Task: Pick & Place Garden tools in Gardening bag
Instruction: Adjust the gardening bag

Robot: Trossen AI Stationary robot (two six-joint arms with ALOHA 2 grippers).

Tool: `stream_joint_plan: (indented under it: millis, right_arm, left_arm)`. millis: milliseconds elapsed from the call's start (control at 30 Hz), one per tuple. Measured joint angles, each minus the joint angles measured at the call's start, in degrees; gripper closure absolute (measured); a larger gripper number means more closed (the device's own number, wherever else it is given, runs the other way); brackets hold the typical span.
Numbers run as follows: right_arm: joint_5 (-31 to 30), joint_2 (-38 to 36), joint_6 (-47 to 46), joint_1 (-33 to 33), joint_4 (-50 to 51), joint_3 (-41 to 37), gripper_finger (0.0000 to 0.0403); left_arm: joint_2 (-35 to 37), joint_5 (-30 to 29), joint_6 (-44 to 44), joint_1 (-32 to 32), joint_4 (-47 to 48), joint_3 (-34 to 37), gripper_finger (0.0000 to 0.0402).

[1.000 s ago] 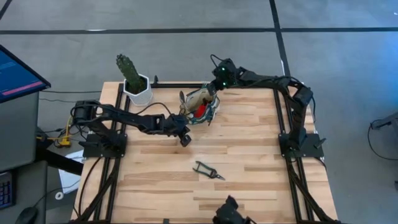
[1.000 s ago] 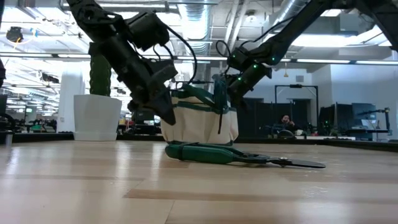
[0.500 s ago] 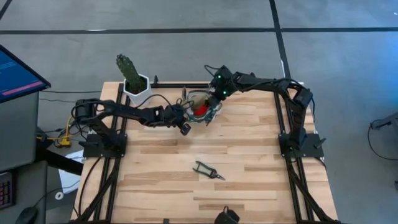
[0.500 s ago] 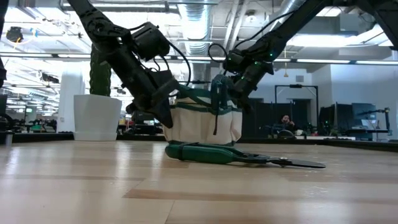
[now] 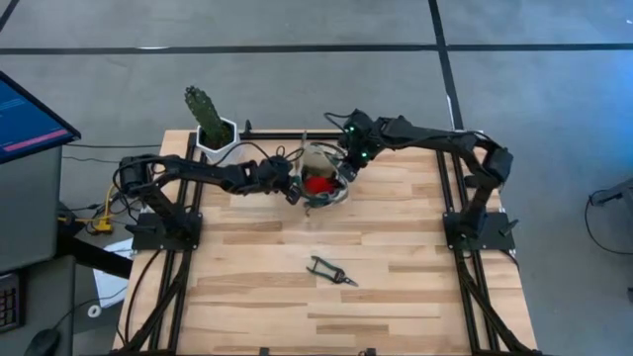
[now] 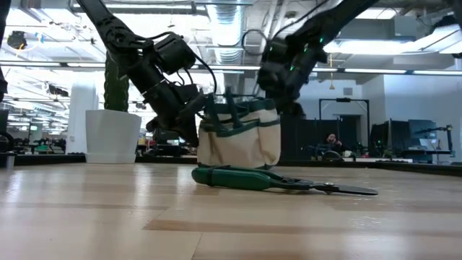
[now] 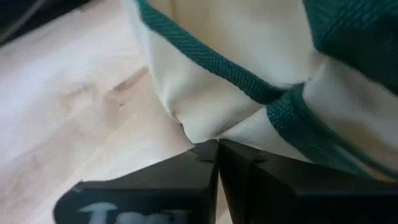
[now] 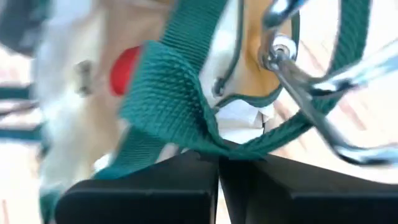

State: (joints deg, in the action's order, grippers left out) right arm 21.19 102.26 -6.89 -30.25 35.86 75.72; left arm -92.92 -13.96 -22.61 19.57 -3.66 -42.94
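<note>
A cactus stands in a white pot at the table's far left corner. Right of it, the left gripper is clenched on the bag's canvas edge, and the right gripper pinches its green strap from the other side. The bag stands upright between them, mouth up, with a red item and metal tool ends inside. Nearer than both grippers, the shears lie flat on the wood, long axis slanting, blades toward the right. An open office shows beyond the table.
</note>
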Motion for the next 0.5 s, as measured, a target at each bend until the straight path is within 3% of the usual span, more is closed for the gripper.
stream_joint_plan:
  millis: [267, 500]
  right_arm:
    - [-0.5, -4.4, 0.0, 3.0, 4.9, 0.0, 0.0403]
    - [-3.8, -4.5, 0.7, 0.7, 8.1, 0.0, 0.0403]
  left_arm:
    - [0.1, 0.5, 1.4, 2.8, -4.6, 0.0, 0.0400]
    - [0.1, 4.6, 1.4, 2.4, -1.8, 0.0, 0.0400]
